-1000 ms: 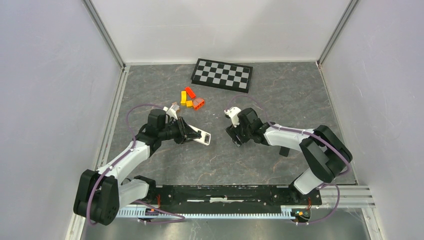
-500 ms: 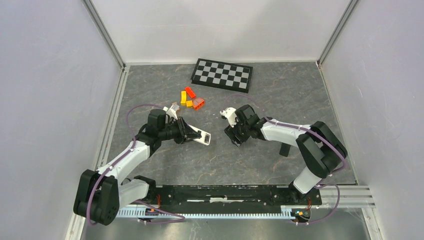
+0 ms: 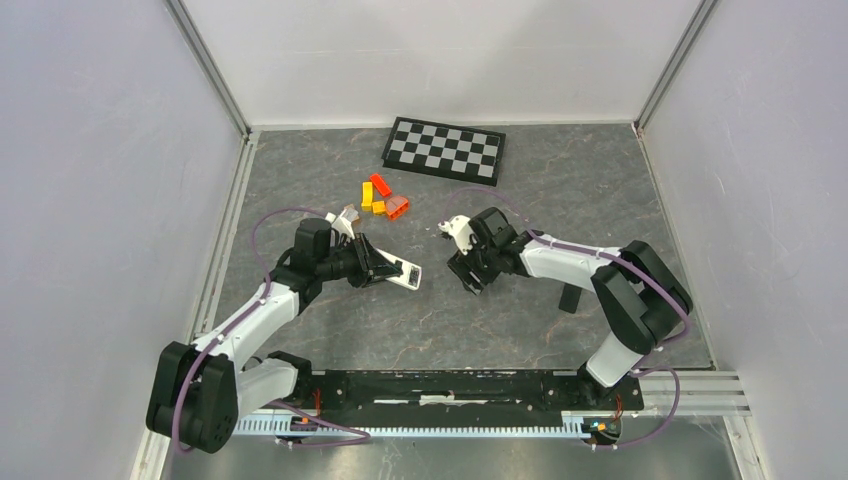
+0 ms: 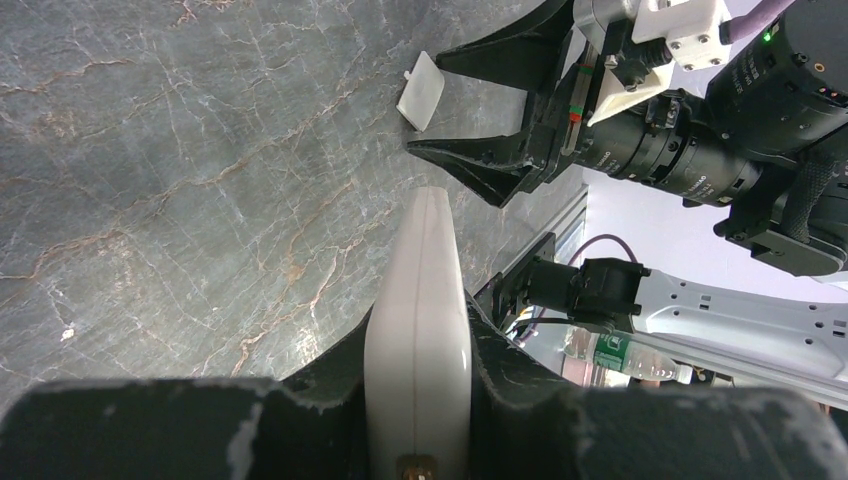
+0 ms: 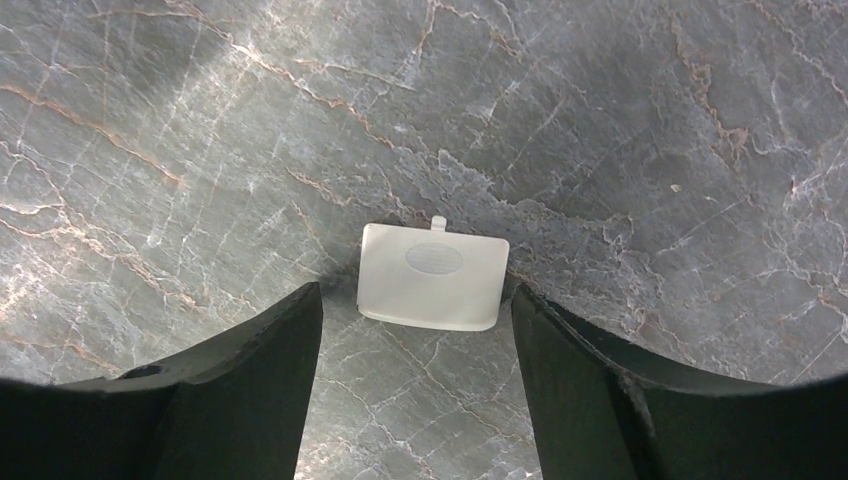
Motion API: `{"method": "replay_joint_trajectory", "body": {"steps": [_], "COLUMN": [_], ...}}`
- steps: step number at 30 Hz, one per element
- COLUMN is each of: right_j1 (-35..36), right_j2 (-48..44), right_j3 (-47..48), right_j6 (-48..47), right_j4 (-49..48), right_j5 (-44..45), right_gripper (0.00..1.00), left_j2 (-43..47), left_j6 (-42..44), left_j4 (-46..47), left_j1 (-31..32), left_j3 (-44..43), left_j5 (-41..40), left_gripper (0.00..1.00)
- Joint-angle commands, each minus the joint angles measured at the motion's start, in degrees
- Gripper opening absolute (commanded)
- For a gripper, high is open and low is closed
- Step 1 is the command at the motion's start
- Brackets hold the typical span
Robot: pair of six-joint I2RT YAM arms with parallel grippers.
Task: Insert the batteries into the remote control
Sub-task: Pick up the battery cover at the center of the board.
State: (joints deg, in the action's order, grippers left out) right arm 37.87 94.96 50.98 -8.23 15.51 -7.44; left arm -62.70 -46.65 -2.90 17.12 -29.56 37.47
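The small white battery cover [image 5: 433, 277] lies between the right gripper's [image 5: 415, 292] spread jaws, long axis across them; left gripper [image 4: 418, 385] clenches the white remote [image 4: 420, 280].

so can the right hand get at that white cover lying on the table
Probably yes: the right hand is open and pointed down at the white cover, which lies flat between its fingers with nothing over it.

One remote [image 4: 418, 300], one white cover [image 5: 433, 276], one checkerboard [image 3: 443, 149], a few orange, yellow and red blocks [image 3: 397, 207].
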Motion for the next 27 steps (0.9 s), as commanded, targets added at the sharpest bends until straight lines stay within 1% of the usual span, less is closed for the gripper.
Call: {"method": "replay_joint_trajectory", "body": {"steps": [1,5,10,15,19,23,27], "right_j1": [-0.6,-0.6,-0.6,-0.5,-0.4,-0.3,-0.1], "right_j2": [0.3,0.1,1.7,1.9,0.9,-1.0,-4.9], "right_j3": [-1.7,-2.0,-1.7,-2.2,-3.4,-4.3,-6.2], "right_j6": [1.4,1.5,1.2,0.8,-0.1,-0.6,-2.7], "right_j4": [6.3,5.6,5.2,4.5,2.8,0.9,-2.1], "right_j5": [1.4,1.1,0.8,1.6,2.2,2.6,-0.5], "right_gripper": [0.74,0.71,0.62,0.51,0.45,0.41,0.34], "left_j2": [1.1,0.8,0.9,0.9,0.3,-0.6,-2.3], "left_j6": [0.3,0.3,0.3,0.3,0.4,0.4,0.4], "left_j4": [1.5,1.5,1.4,1.4,1.5,2.1,2.7], "left_j1": [0.2,0.2,0.1,0.2,0.2,0.4,1.5], "left_j3": [-0.1,-0.1,-0.2,-0.1,0.0,0.1,0.1], "left_j5": [-0.2,-0.2,-0.1,-0.1,0.0,0.4,0.6], "left_gripper": [0.02,0.02,0.02,0.02,0.02,0.02,0.02]}}
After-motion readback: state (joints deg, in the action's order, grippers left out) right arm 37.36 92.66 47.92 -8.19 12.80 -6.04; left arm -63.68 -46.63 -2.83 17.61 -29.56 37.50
